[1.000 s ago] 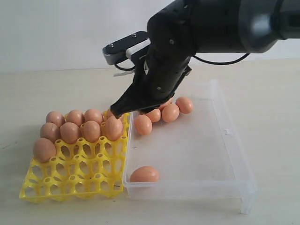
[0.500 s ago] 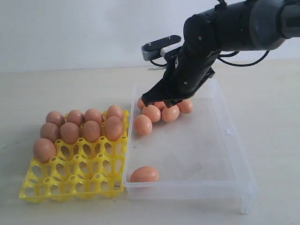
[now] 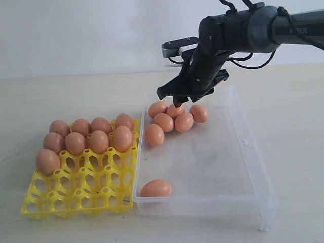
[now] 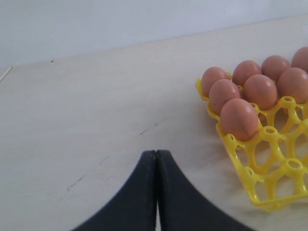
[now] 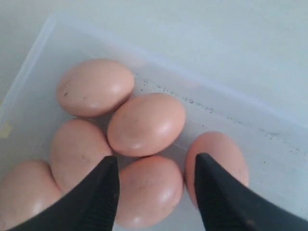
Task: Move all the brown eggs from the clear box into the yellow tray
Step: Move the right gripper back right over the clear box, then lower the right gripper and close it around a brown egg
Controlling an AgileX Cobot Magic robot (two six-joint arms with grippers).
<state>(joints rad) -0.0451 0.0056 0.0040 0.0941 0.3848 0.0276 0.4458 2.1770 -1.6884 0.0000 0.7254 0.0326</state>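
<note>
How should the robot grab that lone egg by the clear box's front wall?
From straight above, pinching the two ends of the lone egg. It lies on its side, seemingly against the near wall of the clear box, so there's probably no room to pinch across its middle; both ends are free.

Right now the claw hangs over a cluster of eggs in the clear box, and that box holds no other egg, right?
No: the exterior view shows one more egg lying alone in the clear box's near corner, apart from the cluster.
</note>
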